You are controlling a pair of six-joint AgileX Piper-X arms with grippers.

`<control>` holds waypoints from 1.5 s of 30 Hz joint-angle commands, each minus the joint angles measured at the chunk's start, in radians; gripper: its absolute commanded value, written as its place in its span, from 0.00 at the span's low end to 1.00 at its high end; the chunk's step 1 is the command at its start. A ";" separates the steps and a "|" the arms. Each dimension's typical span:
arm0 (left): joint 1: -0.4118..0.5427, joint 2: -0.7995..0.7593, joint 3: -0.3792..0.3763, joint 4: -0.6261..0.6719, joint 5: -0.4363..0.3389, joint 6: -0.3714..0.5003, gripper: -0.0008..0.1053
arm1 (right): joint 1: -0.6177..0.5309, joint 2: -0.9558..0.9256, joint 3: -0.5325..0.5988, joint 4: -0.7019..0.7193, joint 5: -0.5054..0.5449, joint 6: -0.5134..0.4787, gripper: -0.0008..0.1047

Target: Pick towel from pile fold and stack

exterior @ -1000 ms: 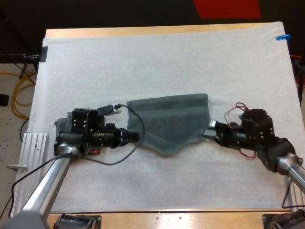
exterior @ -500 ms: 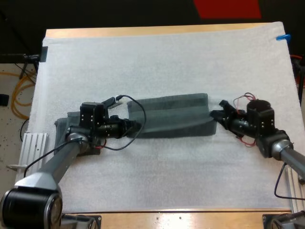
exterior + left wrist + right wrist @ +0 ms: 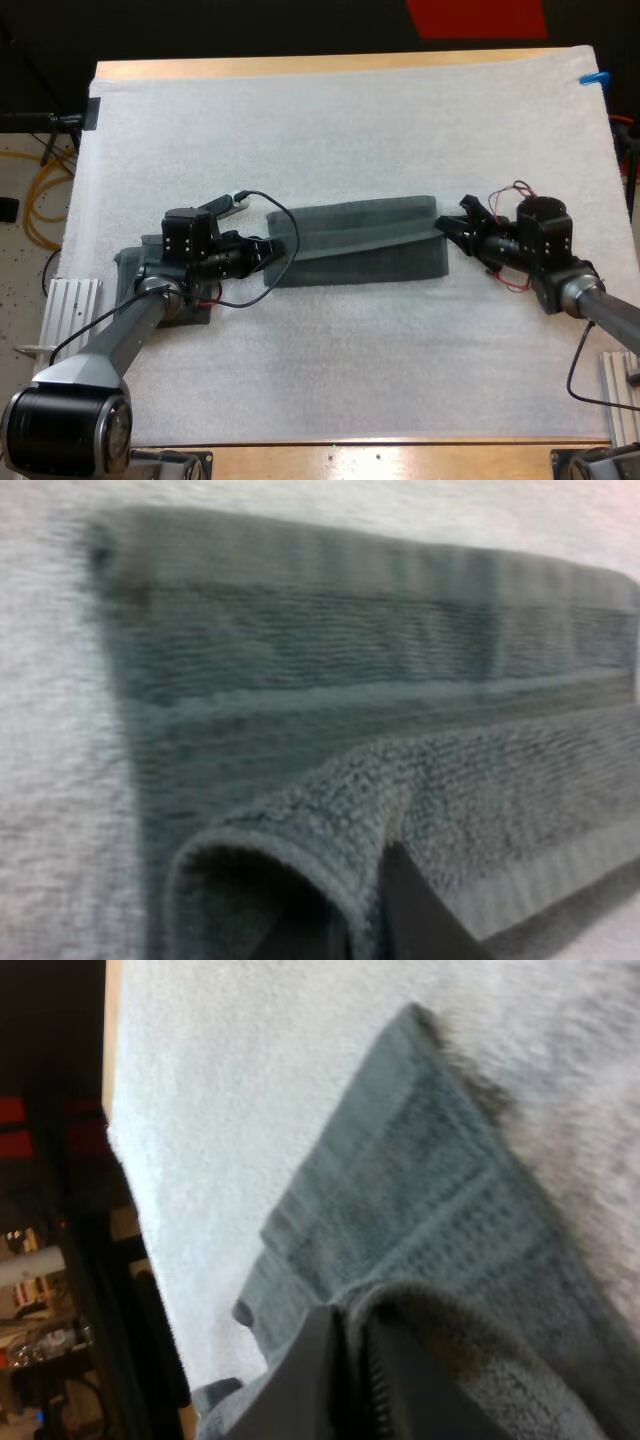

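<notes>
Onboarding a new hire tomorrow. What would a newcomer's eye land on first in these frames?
First the dark grey-green towel, folded into a long band across the middle of the white mat. Next the two arms facing each other over it: the left tool pinches the towel's left end and the right tool pinches its right end, each on the folded-over top layer.

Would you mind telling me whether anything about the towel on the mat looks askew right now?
Yes: on the towel, the folded-over layer lies askew. Its edge slants across the lower layer, leaving a wider uncovered strip near the right gripper than near the left gripper. Both pinch its ends.
</notes>
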 commanded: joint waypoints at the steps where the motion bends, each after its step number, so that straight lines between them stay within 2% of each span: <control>1: 0.003 0.002 -0.007 -0.011 -0.031 -0.008 0.01 | -0.007 0.005 -0.019 -0.015 -0.009 -0.002 0.01; 7: 0.003 0.002 -0.007 -0.059 -0.048 -0.008 0.01 | -0.007 0.034 -0.055 -0.015 -0.033 -0.013 0.01; 9: 0.003 0.002 -0.007 -0.084 -0.043 -0.008 0.07 | -0.007 0.034 -0.055 -0.015 -0.050 -0.057 0.01; 10: 0.003 0.002 -0.008 -0.099 -0.028 -0.008 0.13 | -0.007 0.034 -0.055 -0.017 -0.075 -0.070 0.03; 12: 0.003 0.002 -0.013 -0.099 -0.015 -0.012 0.21 | -0.007 0.034 -0.055 -0.028 -0.099 -0.104 0.16; 15: 0.003 0.002 -0.021 -0.099 -0.007 -0.012 0.26 | -0.007 0.034 -0.055 -0.071 -0.115 -0.119 0.42; 18: 0.003 0.002 -0.045 -0.101 -0.003 -0.002 0.31 | -0.007 0.034 -0.055 -0.163 -0.119 -0.135 0.61; 20: 0.003 0.001 -0.077 -0.099 0.005 0.007 0.38 | -0.007 0.033 -0.055 -0.240 -0.122 -0.139 0.62; 21: 0.003 -0.002 -0.109 -0.099 0.033 0.021 0.45 | -0.007 0.024 -0.061 -0.280 -0.122 -0.141 0.62; 23: 0.003 -0.016 -0.155 -0.094 0.073 0.025 0.51 | -0.007 0.007 -0.076 -0.282 -0.129 -0.164 0.62; 27: 0.003 -0.081 -0.217 -0.035 0.082 0.059 0.54 | -0.007 -0.047 -0.103 -0.266 -0.146 -0.205 0.62; 31: 0.003 -0.208 -0.265 0.125 0.015 0.219 0.54 | -0.007 -0.155 -0.146 -0.116 -0.131 -0.353 0.62; 33: 0.003 -0.316 -0.293 0.285 -0.065 0.345 0.54 | -0.007 -0.242 -0.181 0.071 -0.089 -0.475 0.62; 35: 0.003 -0.386 -0.308 0.382 -0.120 0.408 0.54 | -0.007 -0.292 -0.205 0.198 -0.046 -0.564 0.62; 36: 0.003 -0.462 -0.321 0.468 -0.152 0.446 0.54 | -0.007 -0.361 -0.231 0.341 0.014 -0.677 0.62; 37: 0.003 -0.531 -0.325 0.523 -0.154 0.447 0.56 | -0.007 -0.420 -0.249 0.445 0.063 -0.759 0.62; 41: 0.003 -0.681 -0.325 0.644 -0.154 0.445 0.71 | -0.007 -0.538 -0.260 0.608 0.149 -0.840 0.62; 45: 0.003 -0.784 -0.325 0.784 -0.154 0.437 0.73 | -0.007 -0.641 -0.260 0.753 0.207 -0.887 0.62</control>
